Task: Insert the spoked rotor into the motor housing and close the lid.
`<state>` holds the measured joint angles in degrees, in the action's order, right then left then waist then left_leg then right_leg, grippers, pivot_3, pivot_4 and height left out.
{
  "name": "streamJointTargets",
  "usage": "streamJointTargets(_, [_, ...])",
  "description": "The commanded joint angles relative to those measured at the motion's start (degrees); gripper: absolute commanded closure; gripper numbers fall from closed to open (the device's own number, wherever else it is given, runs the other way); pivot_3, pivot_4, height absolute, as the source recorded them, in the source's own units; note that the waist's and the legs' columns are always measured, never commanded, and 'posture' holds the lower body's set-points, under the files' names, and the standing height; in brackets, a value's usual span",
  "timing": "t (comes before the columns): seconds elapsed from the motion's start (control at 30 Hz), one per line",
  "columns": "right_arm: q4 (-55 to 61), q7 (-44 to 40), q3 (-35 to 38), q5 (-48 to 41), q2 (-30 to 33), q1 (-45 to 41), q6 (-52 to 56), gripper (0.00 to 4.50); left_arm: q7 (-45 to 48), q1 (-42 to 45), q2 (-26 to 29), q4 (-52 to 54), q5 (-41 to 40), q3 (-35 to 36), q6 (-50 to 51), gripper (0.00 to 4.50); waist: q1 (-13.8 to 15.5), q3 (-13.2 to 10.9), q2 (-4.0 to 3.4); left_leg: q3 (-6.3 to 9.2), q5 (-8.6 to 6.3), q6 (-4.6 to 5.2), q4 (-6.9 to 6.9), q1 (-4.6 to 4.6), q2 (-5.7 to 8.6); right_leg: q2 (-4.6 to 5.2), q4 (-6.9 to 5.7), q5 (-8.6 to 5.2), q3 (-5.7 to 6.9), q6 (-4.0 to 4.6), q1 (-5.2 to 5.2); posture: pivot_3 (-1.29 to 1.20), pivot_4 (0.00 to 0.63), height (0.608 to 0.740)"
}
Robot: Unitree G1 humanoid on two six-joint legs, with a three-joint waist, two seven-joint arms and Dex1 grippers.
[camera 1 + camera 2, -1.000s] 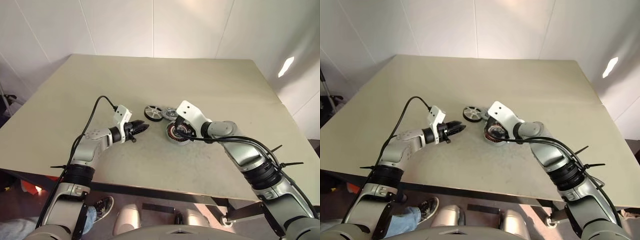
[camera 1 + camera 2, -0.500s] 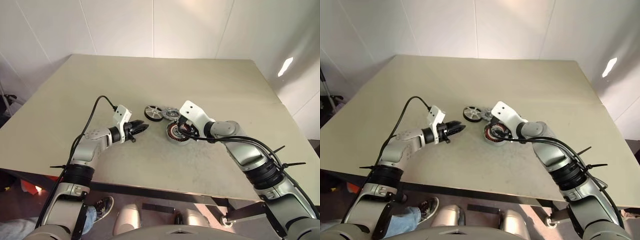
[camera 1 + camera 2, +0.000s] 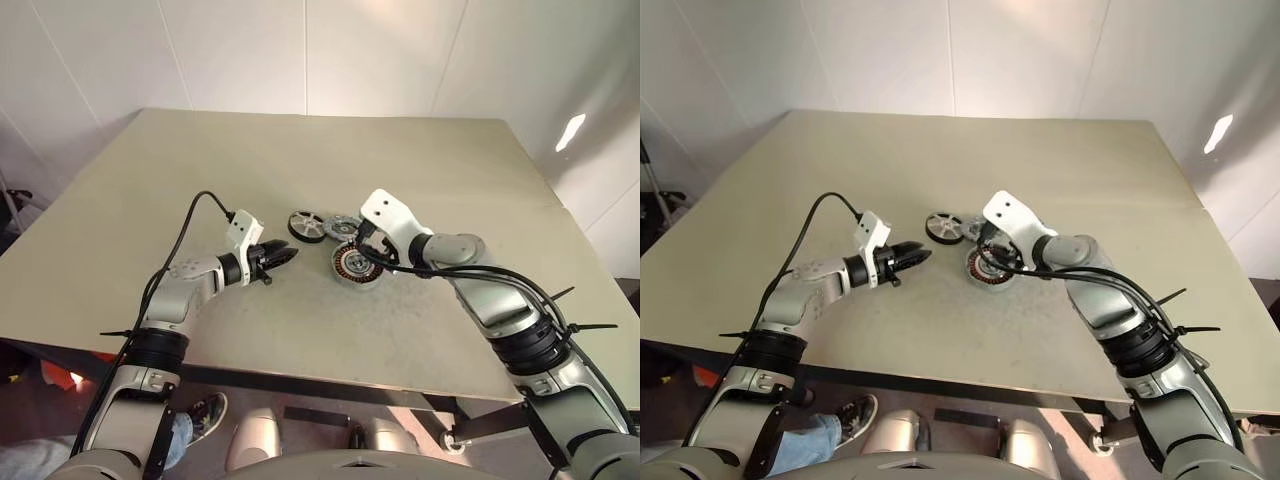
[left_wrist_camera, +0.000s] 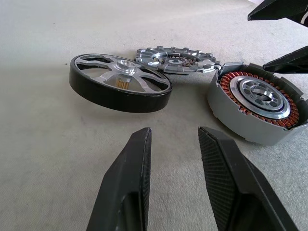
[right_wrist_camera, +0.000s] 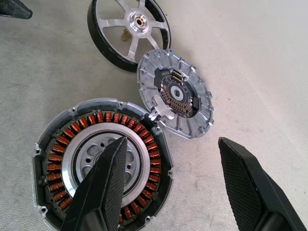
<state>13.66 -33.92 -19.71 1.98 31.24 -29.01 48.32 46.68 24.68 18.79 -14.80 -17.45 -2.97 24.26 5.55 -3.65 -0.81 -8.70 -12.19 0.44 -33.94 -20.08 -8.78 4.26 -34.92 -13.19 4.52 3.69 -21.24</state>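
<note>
on the near part of the desk [image 3: 300,320] nothing lies in the way; a little farther in, the left claw [image 3: 284,257] hangs just above the surface in the same spot as a second ago, its fingers set narrow with a small gap and nothing between them, pointing right toward the parts. just right of it sits the motor housing [image 3: 354,264], open side up, its ring of copper-red windings around a pale centre bare to see. the change is at the right claw [image 5: 173,187]: a second ago it sat low over the housing and hid part of it, and now it has drawn up and a touch to the right, so that the housing shows almost whole; its fingers stand wide apart and hold nothing. that reads as the housing having been set or nudged into place and let go, so the cup is free to take the rotor. just beyond the housing, touching its far edge, lies the lid [image 5: 175,99], flat on the desk and not yet on. left of the lid and overlapping its edge in the wrist view rests the spoked rotor [image 4: 120,82], black rim and silver spokes, untouched. both steps are still ahead: the rotor likely comes next, and the left claw stands nearest to it.
</note>
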Motion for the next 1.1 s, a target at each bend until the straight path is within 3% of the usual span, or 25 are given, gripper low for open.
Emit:
streamJointTargets(0.03, [2.9, -0.2, 0.8, -0.5, -0.6, 0.0, 0.8, 1.11, 0.3, 1.3, 0.4, 1.2, 0.1, 0.3, -1.0, 2.87, 0.0, 0.0, 0.00, 0.00, 0.00, 0.00, 0.00, 0.00, 0.00, 0.00, 0.00, 0.00, 0.00, 0.00, 0.01, 0.00, 0.000, 0.740])
streamJointTargets(0.3, [-2.4, 0.7, -1.3, 0.7, -2.6, 3.2, -1.2, 1.11, 0.1, 1.4, 0.4, 1.4, 0.2, 0.3, -0.9, 2.87, 0.0, 0.0, 0.00, 0.00, 0.00, 0.00, -0.01, 0.01, 0.00, 0.00, 0.00, 0.00, 0.00, 0.00, 0.01, 0.00, 0.000, 0.740])
streamJointTargets(0.7, [0.4, 0.6, 3.4, -1.0, -2.6, 0.0, 0.6, 1.11, 0.2, 1.3, 0.2, 1.1, 0.2, 0.1, -1.0, 2.87, 0.0, 0.0, 0.02, 0.01, -0.01, 0.00, -0.02, 0.02, 0.00, 0.00, -0.01, 0.00, 0.00, 0.00, 0.03, 0.00, 0.000, 0.740])
streamJointTargets(0.8, [1.1, 0.9, 4.7, -1.8, -3.2, 0.4, 0.3, 1.69, 0.1, 1.3, 0.2, 1.2, 0.2, 0.1, -0.9, 2.85, 0.0, 0.0, 0.02, 0.00, -0.01, 0.01, -0.02, 0.02, 0.00, 0.00, 0.00, 0.00, 0.00, 0.00, 0.03, 0.00, 0.000, 0.740])
streamJointTargets(1.03, [1.8, 0.3, 4.5, -2.9, -3.1, 1.1, 1.0, 4.18, 0.1, 1.3, 0.2, 1.0, 0.3, 0.2, -0.9, 2.85, 0.0, 0.0, 0.03, 0.00, -0.01, 0.01, -0.02, 0.02, 0.00, 0.00, 0.00, 0.00, 0.00, 0.00, 0.03, 0.00, 0.000, 0.740])
streamJointTargets(1.07, [1.8, 0.3, 4.4, -2.9, -3.1, 0.9, 1.2, 4.45, 0.1, 1.2, 0.2, 0.9, 0.3, 0.2, -0.9, 2.85, 0.0, 0.0, 0.02, 0.00, -0.01, 0.01, -0.02, 0.03, -0.01, 0.00, 0.00, 0.00, 0.00, 0.00, 0.03, 0.00, 0.000, 0.740])
streamJointTargets(1.1, [1.5, 0.4, 4.3, -2.7, -3.1, 0.8, 1.2, 4.45, 0.0, 1.2, 0.2, 1.0, 0.3, 0.2, -0.9, 2.85, 0.0, 0.0, 0.03, 0.00, -0.01, 0.01, -0.02, 0.03, -0.01, 0.00, 0.00, 0.00, 0.00, 0.00, 0.03, 0.00, 0.000, 0.740])
